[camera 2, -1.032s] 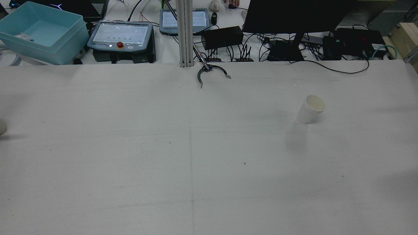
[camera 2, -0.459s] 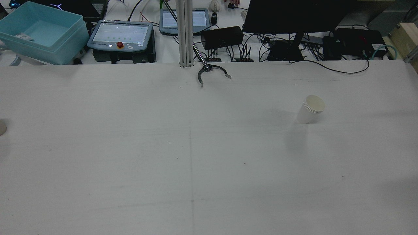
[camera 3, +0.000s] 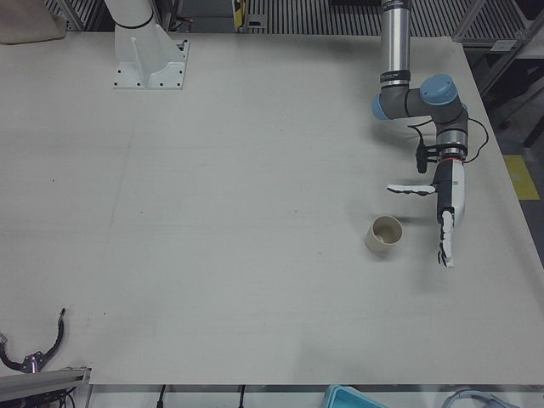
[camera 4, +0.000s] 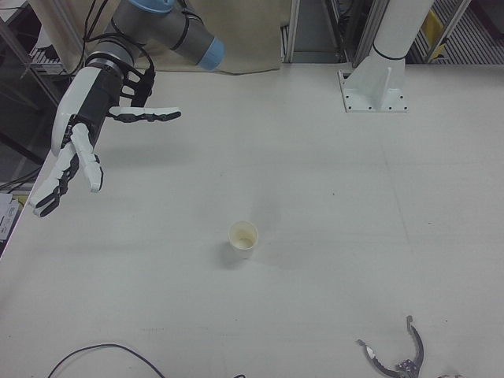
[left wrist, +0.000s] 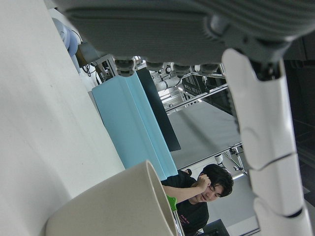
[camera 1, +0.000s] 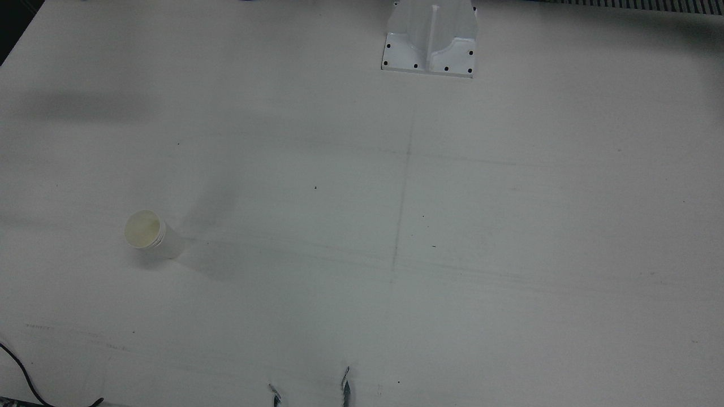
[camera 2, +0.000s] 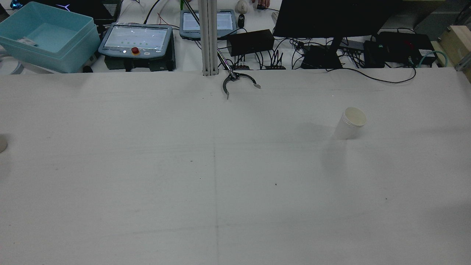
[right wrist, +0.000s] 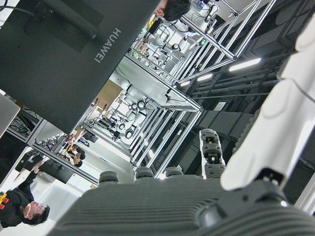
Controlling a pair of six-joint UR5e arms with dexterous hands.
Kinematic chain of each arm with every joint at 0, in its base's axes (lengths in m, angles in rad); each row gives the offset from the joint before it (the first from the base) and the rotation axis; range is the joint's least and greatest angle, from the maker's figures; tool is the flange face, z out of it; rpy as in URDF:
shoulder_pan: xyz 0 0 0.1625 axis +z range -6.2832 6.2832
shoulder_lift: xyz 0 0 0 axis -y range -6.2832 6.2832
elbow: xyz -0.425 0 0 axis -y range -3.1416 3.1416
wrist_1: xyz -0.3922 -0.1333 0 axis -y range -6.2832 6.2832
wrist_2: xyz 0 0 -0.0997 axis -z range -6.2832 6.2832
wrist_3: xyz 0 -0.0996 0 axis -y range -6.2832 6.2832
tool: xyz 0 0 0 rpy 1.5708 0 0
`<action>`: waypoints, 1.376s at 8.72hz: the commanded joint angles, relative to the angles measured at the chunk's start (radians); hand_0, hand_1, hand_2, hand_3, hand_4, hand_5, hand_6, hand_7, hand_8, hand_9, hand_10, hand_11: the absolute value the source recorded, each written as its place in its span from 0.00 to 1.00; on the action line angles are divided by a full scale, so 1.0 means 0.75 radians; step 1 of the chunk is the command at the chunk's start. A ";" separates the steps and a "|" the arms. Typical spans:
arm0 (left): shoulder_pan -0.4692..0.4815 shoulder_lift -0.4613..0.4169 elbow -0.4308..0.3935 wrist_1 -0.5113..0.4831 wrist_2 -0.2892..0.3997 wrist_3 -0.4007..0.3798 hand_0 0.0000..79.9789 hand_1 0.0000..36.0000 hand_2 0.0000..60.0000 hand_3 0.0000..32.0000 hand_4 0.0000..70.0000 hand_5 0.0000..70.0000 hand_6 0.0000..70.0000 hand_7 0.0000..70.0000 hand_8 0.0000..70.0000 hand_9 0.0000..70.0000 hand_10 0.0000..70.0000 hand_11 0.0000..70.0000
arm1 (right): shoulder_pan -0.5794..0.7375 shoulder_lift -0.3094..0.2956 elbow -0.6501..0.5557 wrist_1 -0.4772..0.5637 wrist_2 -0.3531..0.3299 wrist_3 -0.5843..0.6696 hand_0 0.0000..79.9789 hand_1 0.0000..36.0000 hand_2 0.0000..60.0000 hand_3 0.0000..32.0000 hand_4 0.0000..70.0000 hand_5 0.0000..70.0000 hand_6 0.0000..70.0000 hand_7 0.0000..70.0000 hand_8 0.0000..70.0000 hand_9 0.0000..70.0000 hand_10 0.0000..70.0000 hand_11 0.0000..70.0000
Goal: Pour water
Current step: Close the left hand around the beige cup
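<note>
A white paper cup stands upright on the right half of the table, also seen as the cup and the cup. My right hand hovers open, fingers spread, well off to that cup's side and above the table. A second, beige cup stands upright on the left half; only a sliver of this cup shows in the rear view. My left hand is open, fingers stretched out, just beside this cup and apart from it. The left hand view shows the cup close under the fingers.
A metal grabber claw lies at the table's operator-side edge, mid-width. An arm pedestal is bolted to the table. A blue bin, teach pendants, a monitor and cables sit beyond that edge. A person sits behind the bin.
The sliver of the beige cup at the rear view's left edge is the same size as a second ago. The white cup has not moved.
</note>
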 commanded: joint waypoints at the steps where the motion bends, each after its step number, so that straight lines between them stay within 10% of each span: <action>1: 0.003 -0.041 0.124 -0.110 -0.002 0.117 0.65 0.36 0.00 0.18 0.07 0.00 0.00 0.05 0.00 0.00 0.06 0.11 | -0.020 -0.002 0.011 -0.019 0.000 -0.005 0.60 0.16 0.00 0.39 0.09 0.04 0.00 0.00 0.01 0.03 0.00 0.00; 12: 0.138 -0.144 0.239 -0.112 -0.031 0.134 0.63 0.29 0.00 0.14 0.10 0.02 0.00 0.11 0.00 0.00 0.06 0.12 | -0.063 0.007 0.015 -0.021 0.009 -0.022 0.60 0.16 0.00 0.40 0.09 0.05 0.00 0.00 0.02 0.03 0.00 0.00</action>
